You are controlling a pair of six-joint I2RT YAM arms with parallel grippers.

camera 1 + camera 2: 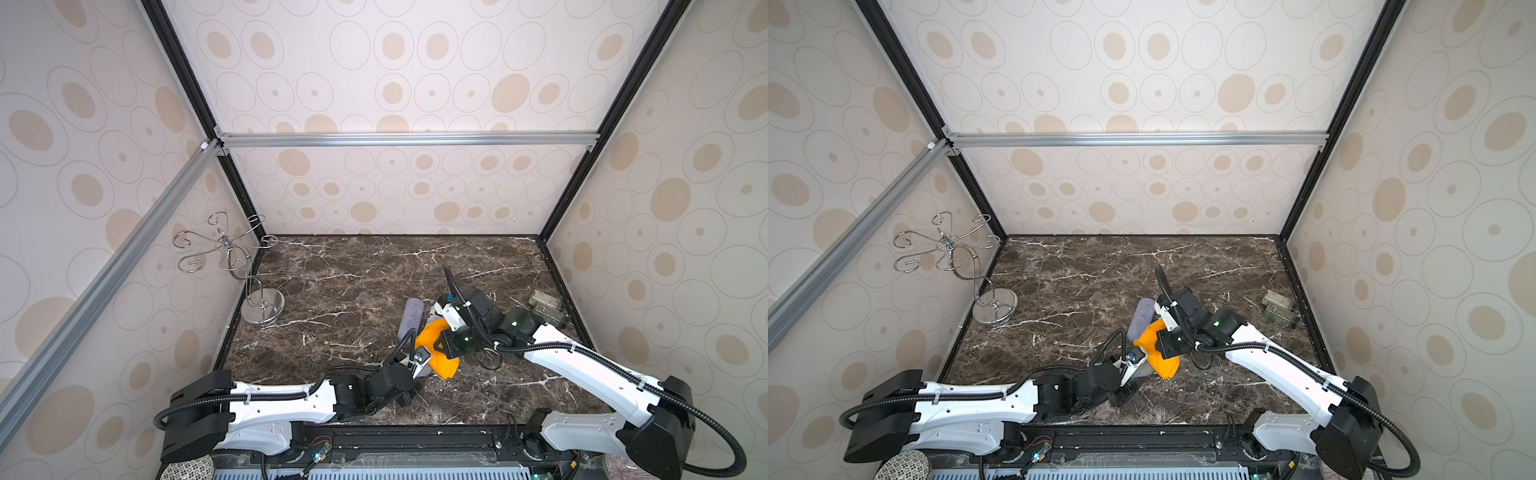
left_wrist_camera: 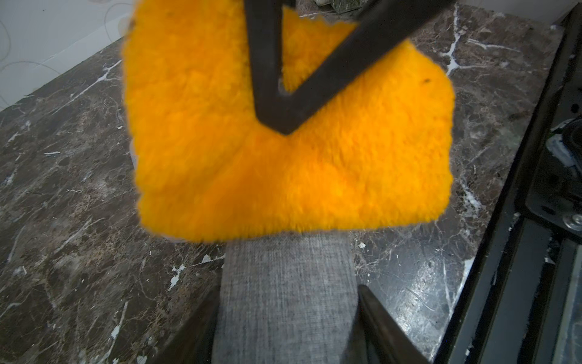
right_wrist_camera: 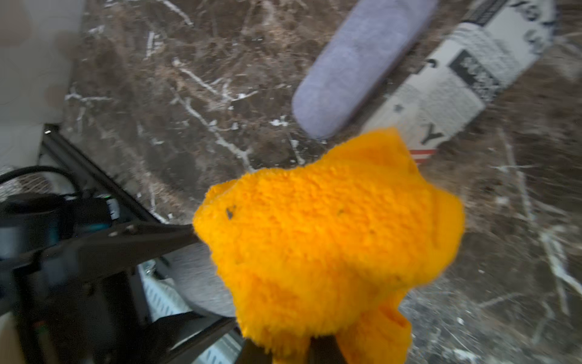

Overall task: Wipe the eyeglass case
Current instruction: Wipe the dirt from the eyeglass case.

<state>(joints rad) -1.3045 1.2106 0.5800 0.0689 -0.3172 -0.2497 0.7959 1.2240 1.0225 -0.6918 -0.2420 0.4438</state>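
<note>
Two arms meet right of centre on the marble table [image 1: 332, 291].

Far left is the wire stand [image 1: 232, 266], well apart and out of play.

Next is your left gripper [image 2: 289, 296]. Its jaws are clamped on the near end of the eyeglass case [image 2: 283, 264], with grey fabric pinned between both fingers. In both top views the case's long axis runs from that grip mostly to the right. Whether it rests on the marble or rides just above it, you cannot tell.

Across the case's middle lies the orange cloth [image 2: 283, 182]. The far end of the case is hidden under it.

Your right gripper [image 2: 285, 126] is pinched closed on the cloth from above and reaches in from the right. A white printed packet [image 3: 456, 85] lies just beside a separate lavender object.

Far right are small blocks [image 1: 544, 307] near the wall.

Judgement: run your stroke along the case's axis, away from the left grip and toward the far end.
</note>
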